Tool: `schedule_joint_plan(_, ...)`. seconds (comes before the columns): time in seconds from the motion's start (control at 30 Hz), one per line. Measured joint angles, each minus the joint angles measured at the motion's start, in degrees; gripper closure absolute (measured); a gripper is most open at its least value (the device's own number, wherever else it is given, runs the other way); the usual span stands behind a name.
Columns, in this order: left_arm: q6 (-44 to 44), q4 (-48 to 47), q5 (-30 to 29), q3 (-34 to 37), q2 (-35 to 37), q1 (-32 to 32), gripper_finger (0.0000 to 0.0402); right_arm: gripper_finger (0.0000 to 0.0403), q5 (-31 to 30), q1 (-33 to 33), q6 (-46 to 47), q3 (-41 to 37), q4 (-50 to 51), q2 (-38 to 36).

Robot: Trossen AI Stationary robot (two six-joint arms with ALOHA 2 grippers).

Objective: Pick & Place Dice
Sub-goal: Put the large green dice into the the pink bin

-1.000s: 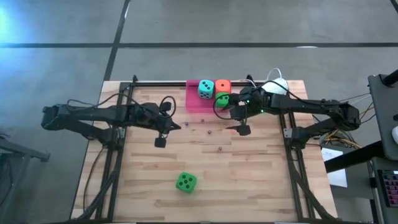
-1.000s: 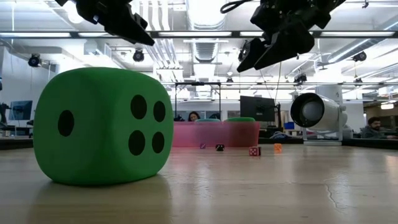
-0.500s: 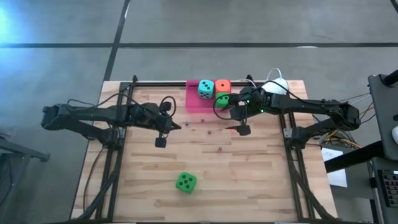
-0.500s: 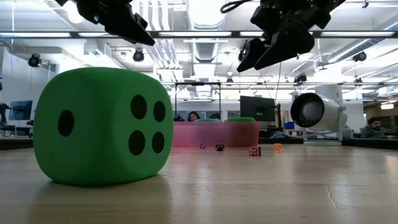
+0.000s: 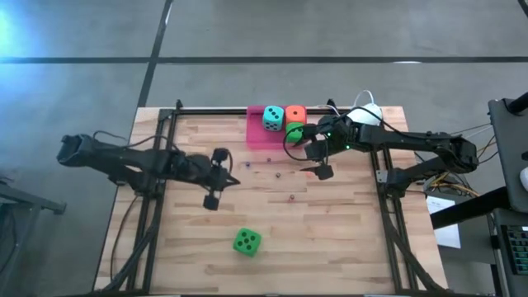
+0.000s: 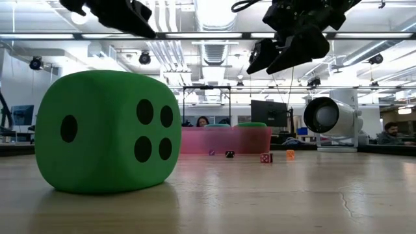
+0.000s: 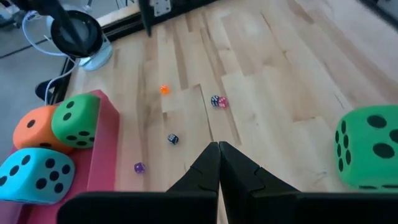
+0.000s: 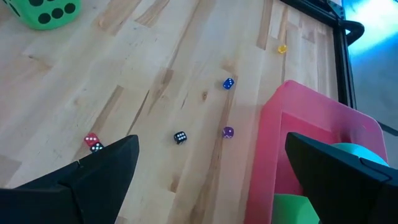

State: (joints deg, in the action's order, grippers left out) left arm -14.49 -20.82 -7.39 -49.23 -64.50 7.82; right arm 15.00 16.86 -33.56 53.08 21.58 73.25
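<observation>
Three dice sit in the pink tray (image 5: 257, 139); one green die (image 5: 246, 241) lies alone on the tabletop (image 5: 346, 239).
Teal die (image 5: 273, 118), orange die (image 5: 295, 115) and second green die (image 5: 294, 130) crowd the tray at the far edge. Left claw (image 5: 212, 200), pressed together and empty, hangs over the middle of the tabletop, apart from the lone green die. Right claw (image 5: 322, 171), spread wide and empty, hovers just beside the tray (several tiny dice (image 7: 173, 139) lie scattered nearby).

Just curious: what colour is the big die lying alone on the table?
Bright green die with dark pips; the low view shows it best.
</observation>
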Motion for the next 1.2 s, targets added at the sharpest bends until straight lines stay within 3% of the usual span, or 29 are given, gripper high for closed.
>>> schedule_joint_plan(0.13,3.3,-0.1,-3.6,0.0,-1.9,3.3,0.0394,0.0003,0.0,0.0,0.0,0.0,0.0,0.0)
schedule_joint_plan(0.43,11.6,-2.4,-3.8,0.0,-4.4,6.1,0.0394,0.0003,0.0,0.0,0.0,0.0,0.0,0.0)
schedule_joint_plan(1.2,14.5,-12.4,-2.1,-9.9,-14.6,16.4,0.0394,0.0003,0.0,0.0,0.1,0.0,0.0,0.0)
